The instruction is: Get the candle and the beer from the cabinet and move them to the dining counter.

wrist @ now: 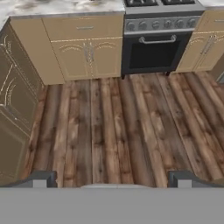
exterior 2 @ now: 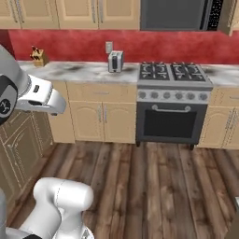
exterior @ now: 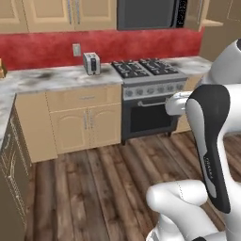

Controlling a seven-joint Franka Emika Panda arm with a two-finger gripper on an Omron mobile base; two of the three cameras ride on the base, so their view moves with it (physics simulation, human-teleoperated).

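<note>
Gripper (wrist: 113, 179) jaws stand wide apart with nothing between them; in the hand view the two dark fingertips (wrist: 40, 179) rise at the lower left and lower right, pointing down at the bare wood plank floor (wrist: 118, 127) in front of the gas stove (exterior 2: 172, 100).

Taking the stove as the landmark: above it hangs a dark microwave (exterior 2: 179, 14), and to the left of the microwave runs the row of light tan wall cabinets (exterior 2: 95, 13) with silver bar handles, their doors closed. Another wall cabinet (exterior: 200, 14) to the right of the microwave seems to have its door swung open, though the view is cropped there and I can't be sure. The candle and the beer can't be picked out anywhere; presumably they sit behind cabinet doors.

Left of the stove, the marble bench (exterior 2: 88, 71) runs along the red backsplash (exterior: 47, 49). A silver toaster (exterior 2: 115, 61) stands on the bench just beside the stove, below a wall outlet (exterior 2: 108, 46). Farther left along the bench, near the corner, sits a knife block (exterior 2: 39, 57). Under the bench, left of the stove, are tan base cabinets (exterior 2: 100, 119) with arched door panels, and more of them stand to the stove's right.
</note>
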